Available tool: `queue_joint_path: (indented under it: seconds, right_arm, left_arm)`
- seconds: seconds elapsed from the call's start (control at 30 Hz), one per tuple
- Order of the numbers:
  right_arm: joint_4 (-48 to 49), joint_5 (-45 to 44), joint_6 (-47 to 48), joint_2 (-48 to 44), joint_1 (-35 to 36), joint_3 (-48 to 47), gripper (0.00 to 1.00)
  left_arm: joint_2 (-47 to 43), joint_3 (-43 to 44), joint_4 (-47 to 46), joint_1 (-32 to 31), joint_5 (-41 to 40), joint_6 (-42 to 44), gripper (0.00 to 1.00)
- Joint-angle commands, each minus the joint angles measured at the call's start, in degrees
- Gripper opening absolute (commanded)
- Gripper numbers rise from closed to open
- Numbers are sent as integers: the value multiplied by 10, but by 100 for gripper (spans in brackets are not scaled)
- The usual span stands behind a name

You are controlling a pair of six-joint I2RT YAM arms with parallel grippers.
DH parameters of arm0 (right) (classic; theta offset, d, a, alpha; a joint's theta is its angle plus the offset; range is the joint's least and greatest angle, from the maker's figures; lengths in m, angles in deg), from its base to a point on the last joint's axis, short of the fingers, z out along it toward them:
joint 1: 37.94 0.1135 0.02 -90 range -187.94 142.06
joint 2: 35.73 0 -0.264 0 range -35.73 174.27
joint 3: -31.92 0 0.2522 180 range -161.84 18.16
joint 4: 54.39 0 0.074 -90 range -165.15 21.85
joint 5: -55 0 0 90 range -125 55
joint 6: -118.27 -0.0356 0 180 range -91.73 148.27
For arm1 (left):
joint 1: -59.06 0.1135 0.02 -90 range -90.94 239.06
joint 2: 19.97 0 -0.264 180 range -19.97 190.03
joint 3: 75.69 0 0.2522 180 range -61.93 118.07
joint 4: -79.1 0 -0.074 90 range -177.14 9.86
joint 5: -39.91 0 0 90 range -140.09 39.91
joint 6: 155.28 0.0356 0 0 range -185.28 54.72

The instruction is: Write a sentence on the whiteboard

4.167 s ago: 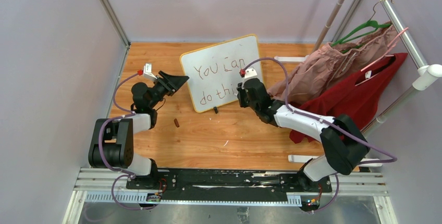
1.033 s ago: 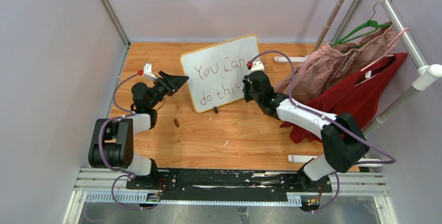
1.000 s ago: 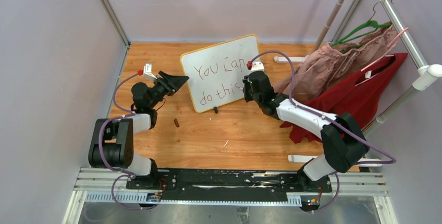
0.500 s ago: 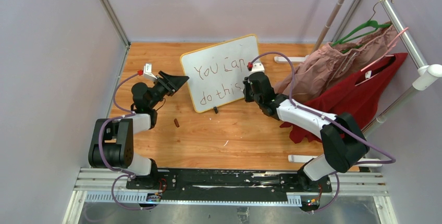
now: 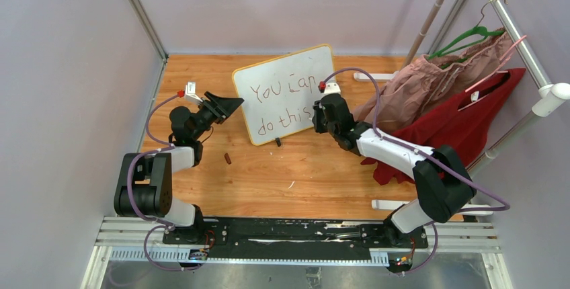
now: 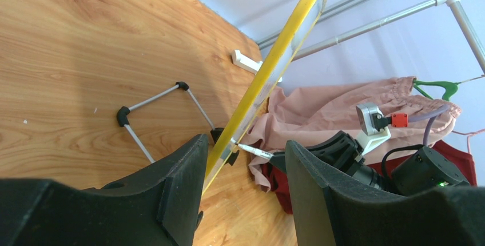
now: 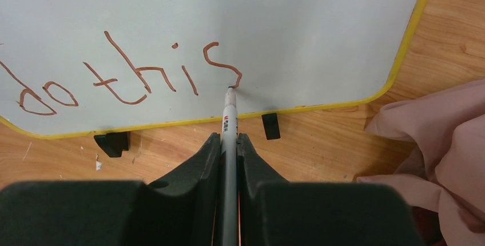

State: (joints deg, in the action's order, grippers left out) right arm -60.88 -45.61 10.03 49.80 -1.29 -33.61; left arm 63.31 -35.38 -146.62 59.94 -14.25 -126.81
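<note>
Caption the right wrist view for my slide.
Right gripper holds a marker, tip on the final s of the sentence on the whiteboard.

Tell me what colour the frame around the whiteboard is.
Yellow-orange. The frame runs around the whiteboard and shows best in the right wrist view.

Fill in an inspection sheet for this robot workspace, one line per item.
Surface: wooden tabletop, lightly specked.
Job's things: whiteboard stands tilted on its feet; sentence "You can do this" in two lines; marker tip at the final s.
Clutter: small dark piece near the left arm.
Grippers: left gripper open, board's edge beyond its fingertips; right gripper shut on the marker.
Cables: purple cables loop along both arms.
Surroundings: clothes rack at right with pink garment and red garment.
</note>
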Motion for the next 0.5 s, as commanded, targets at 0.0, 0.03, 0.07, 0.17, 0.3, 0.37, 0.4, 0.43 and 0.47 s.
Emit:
queue_joint_path:
  seconds: [0.0, 0.03, 0.07, 0.17, 0.3, 0.37, 0.4, 0.43, 0.47]
  right_arm:
    - [1, 9, -7, 3, 7, -6, 0]
    - [1, 9, -7, 5, 8, -8, 0]
    - [1, 9, -7, 6, 9, -10, 0]
    - [1, 11, -7, 9, 12, -16, 0]
    - [1, 14, -8, 10, 16, -23, 0]
    - [0, 16, -8, 10, 17, -26, 0]
    - [-1, 16, -8, 10, 19, -27, 0]
    - [-2, 16, -7, 9, 18, -29, 0]
    - [-5, 16, -6, 8, 19, -30, 0]
  left_arm:
    - [-11, -7, -25, -3, 8, 1, 57]
    - [-10, -7, -25, -3, 7, 0, 57]
    - [-10, -6, -25, -3, 8, 1, 57]
    - [-11, -6, -26, -3, 8, 1, 57]
    - [-10, -6, -26, -3, 8, -1, 57]
    - [-10, -6, -26, -3, 8, -1, 57]
    - [-11, -6, -26, -3, 8, 0, 57]
    - [-10, -6, -25, -3, 8, 0, 57]
    - [-10, -6, -26, -3, 8, 0, 57]
